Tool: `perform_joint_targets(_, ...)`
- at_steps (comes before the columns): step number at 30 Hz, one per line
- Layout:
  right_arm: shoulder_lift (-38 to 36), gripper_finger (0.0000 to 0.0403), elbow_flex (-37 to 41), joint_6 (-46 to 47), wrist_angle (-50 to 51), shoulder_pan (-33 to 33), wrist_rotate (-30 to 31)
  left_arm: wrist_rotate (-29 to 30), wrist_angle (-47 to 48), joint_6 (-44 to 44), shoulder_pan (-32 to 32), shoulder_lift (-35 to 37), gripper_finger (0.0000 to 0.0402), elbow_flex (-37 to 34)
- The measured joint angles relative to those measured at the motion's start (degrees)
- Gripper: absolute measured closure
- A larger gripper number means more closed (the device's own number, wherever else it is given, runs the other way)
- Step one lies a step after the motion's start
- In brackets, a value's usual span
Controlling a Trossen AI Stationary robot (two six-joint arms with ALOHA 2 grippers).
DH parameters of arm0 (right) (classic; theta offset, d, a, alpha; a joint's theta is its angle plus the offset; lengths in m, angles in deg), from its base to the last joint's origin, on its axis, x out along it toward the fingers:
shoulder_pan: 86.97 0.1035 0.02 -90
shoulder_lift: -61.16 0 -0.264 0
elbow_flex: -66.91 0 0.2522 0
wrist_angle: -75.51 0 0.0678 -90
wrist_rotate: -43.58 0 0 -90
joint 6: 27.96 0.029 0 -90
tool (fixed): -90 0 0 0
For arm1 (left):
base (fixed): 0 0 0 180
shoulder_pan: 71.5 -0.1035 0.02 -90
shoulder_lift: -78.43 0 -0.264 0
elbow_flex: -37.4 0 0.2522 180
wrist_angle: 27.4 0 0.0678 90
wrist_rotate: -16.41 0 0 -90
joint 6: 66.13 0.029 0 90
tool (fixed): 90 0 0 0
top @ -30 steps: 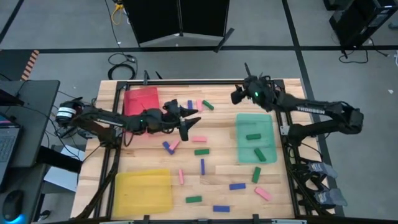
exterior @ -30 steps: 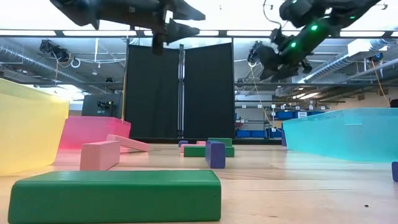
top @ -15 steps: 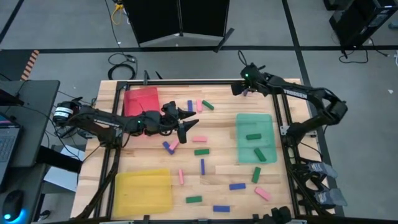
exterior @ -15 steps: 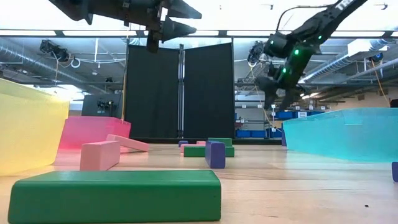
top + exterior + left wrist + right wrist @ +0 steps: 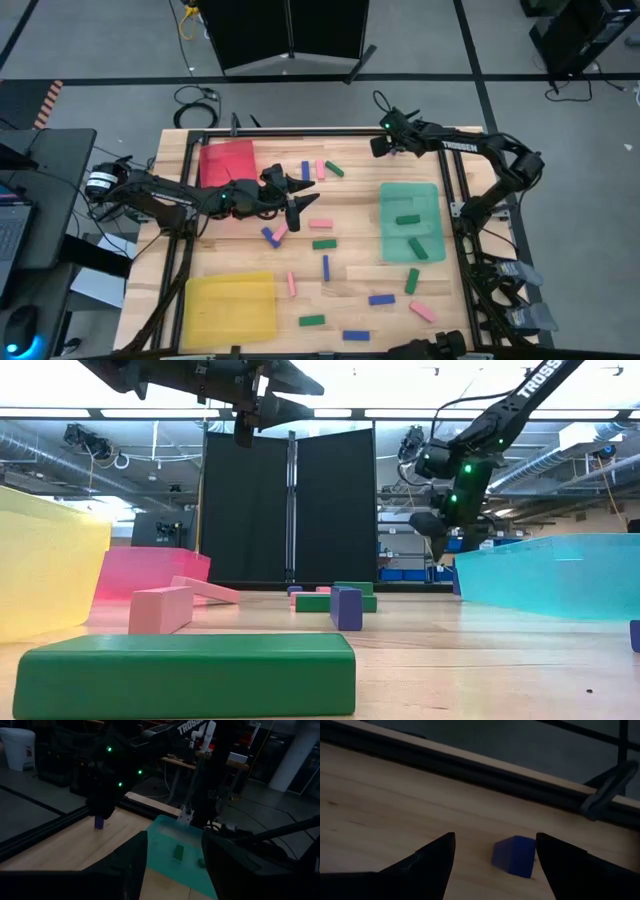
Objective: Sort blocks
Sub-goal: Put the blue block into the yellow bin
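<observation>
1. Right gripper has its two fingers spread wide and holds nothing; it hangs low over the far edge of the table, just beyond the far end of the green tray.
2. Between those fingers a small blue block lies on the wood, not touched by either of them. I judge the fingers are opened like this so they can go down on both sides of the block and close on it.
3. Left gripper is held high over the table, well to the left of the green tray and near the red tray. Its fingers stand apart and I see nothing between them, so it seems to wait.
4. Two green blocks lie inside the green tray, so I judge that each colour goes to its own tray.
5. Many blocks are not yet sorted: pink, green and blue ones are scattered on the table to the left of the green tray and nearer than it, such as a green block and a pink block.
6. Yellow tray lies far left of the green tray, at the near corner, and appears empty.
</observation>
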Motion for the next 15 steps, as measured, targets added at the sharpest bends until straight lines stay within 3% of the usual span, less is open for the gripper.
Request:
perform_joint_targets(9, 1.5, 0.0133, 0.7, 1.5, 0.9, -1.0, 1.1, 0.0, 2.3, -0.5, 0.0, 0.0, 0.0206, 0.0)
perform_joint_targets(15, 1.5, 0.0185, 1.5, 2.0, 1.1, -1.2, 0.9, 0.0, 2.5, -0.9, 0.0, 0.0, 0.0206, 0.0)
